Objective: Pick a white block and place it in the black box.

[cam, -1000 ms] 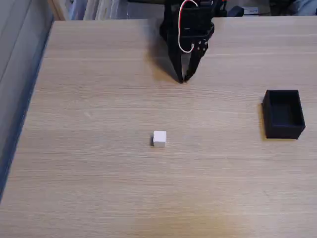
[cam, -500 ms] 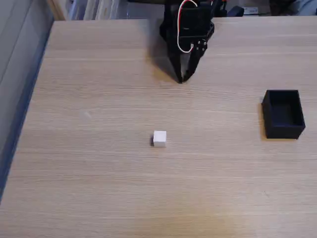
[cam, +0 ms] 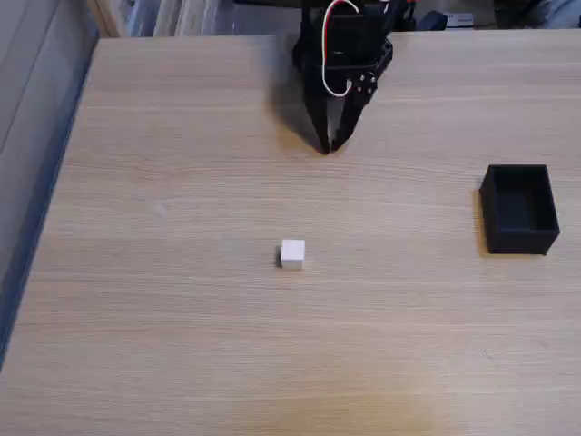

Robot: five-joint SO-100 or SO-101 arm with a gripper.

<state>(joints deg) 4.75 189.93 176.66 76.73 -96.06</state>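
Fixed view, read left to right. Far left: a grey-blue strip runs along the edge of the wooden table; nothing of the task there. Centre: the white block sits alone on bare wood, flat on its base, same spot as in both pictures from the last second. Nothing touches it. Up-centre, near the far edge: the gripper hangs tips-down, red and white wires looped over its body. Over the last second the tips have crept a little left, a small shift only. Jaws narrow, the two fingertips nearly meeting, nothing between them. Gripper and block well apart, the block nearer the camera. Right: the black box stands open-topped and appears empty, unmoved, well apart from both block and gripper. Reading: pick not yet begun. The arm looks to be only just stirring from a rest pose, and the drift so far does not close the gap to the block. Next call, as I judge it: spread the jaws, reach forward and down over the block.
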